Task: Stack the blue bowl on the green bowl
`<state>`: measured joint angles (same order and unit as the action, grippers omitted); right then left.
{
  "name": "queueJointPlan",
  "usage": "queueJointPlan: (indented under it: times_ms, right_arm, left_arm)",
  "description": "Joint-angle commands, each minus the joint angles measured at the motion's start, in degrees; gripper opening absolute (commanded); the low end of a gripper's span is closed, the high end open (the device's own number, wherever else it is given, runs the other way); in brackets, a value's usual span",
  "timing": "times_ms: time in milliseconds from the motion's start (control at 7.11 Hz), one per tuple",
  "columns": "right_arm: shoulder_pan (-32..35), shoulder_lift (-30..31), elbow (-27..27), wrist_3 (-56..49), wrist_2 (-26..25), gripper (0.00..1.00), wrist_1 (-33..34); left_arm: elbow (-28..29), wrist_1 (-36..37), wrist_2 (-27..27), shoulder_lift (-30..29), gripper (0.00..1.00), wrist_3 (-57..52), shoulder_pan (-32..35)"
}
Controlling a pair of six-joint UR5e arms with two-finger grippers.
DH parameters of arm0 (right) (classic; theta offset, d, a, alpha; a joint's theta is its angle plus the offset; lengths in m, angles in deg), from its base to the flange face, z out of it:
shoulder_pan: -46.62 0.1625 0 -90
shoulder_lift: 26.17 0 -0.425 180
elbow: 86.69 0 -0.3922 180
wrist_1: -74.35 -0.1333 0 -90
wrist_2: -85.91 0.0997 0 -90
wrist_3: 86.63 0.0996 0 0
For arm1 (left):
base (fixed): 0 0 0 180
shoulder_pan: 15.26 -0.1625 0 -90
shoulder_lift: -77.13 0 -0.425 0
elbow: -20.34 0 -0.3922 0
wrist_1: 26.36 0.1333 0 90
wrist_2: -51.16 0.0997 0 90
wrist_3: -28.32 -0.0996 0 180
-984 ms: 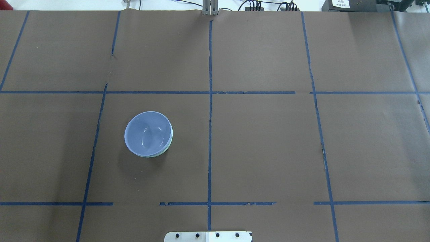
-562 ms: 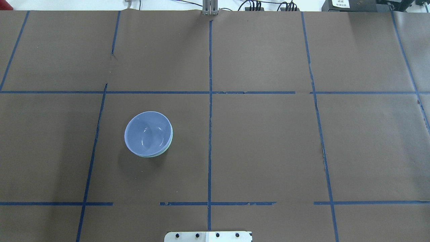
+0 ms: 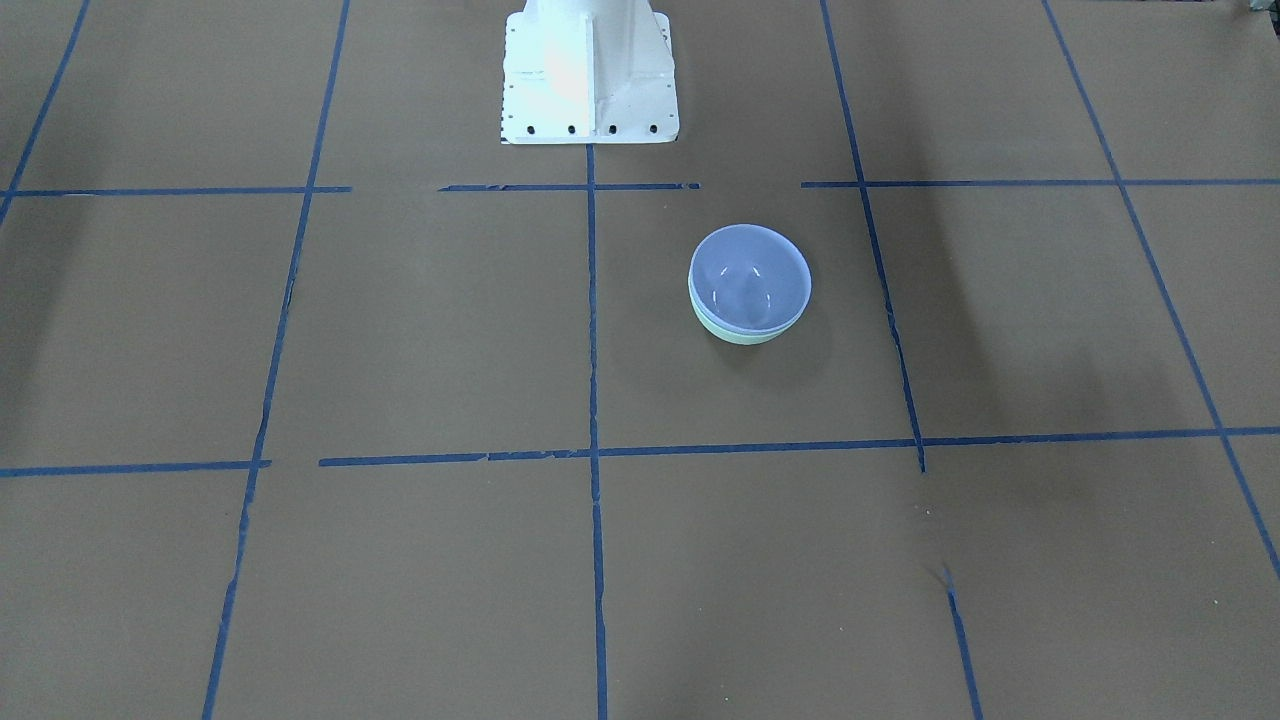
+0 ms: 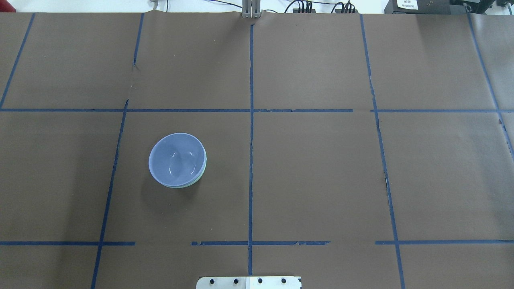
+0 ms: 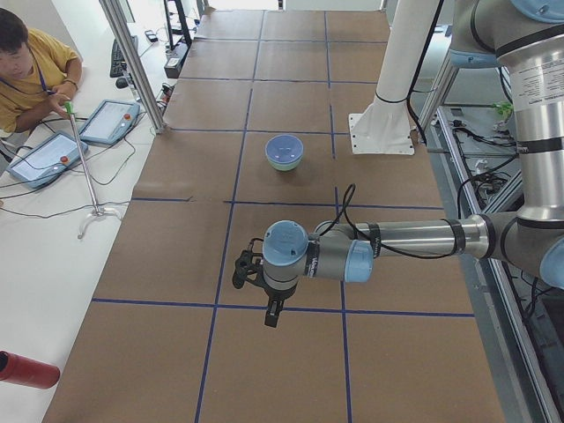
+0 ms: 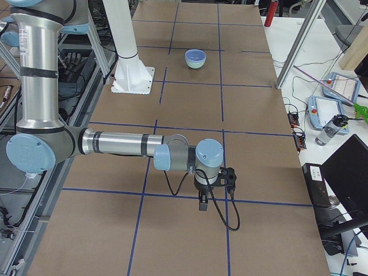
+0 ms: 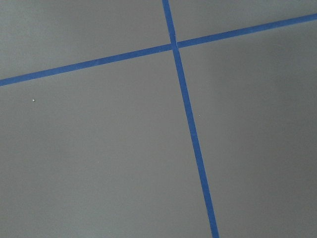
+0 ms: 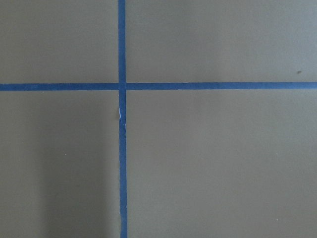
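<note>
The blue bowl (image 4: 176, 158) sits nested inside the green bowl (image 4: 200, 178) on the brown table, left of the centre line. Only a thin mint rim of the green bowl shows under it. The front view shows the blue bowl (image 3: 750, 275) over the green bowl (image 3: 745, 338). The stack also shows small in the left side view (image 5: 285, 145) and the right side view (image 6: 195, 56). My left gripper (image 5: 273, 314) and right gripper (image 6: 202, 204) hang over bare table far from the bowls. I cannot tell whether either is open or shut. Both wrist views show only paper and tape.
The white robot base (image 3: 588, 80) stands at the table's robot-side edge. Blue tape lines (image 4: 251, 160) divide the brown paper. A seated operator (image 5: 31, 70) with tablets is beside the table, and a metal post (image 5: 132, 62) stands at its edge.
</note>
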<state>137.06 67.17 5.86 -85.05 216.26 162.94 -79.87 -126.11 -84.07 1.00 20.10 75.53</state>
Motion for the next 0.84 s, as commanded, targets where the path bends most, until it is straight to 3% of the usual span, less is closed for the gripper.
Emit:
queueJointPlan:
  times_ms: [0, 703]
  right_arm:
    - [0.0, 0.0, 0.0, 0.0, 0.0, 1.00, 0.0]
    - [0.0, 0.0, 0.0, 0.0, 0.0, 1.00, 0.0]
  left_arm:
    - [0.0, 0.0, 0.0, -0.1, 1.00, 0.0, 0.0]
    - [-0.5, 0.0, 0.0, -0.1, 1.00, 0.0, 0.0]
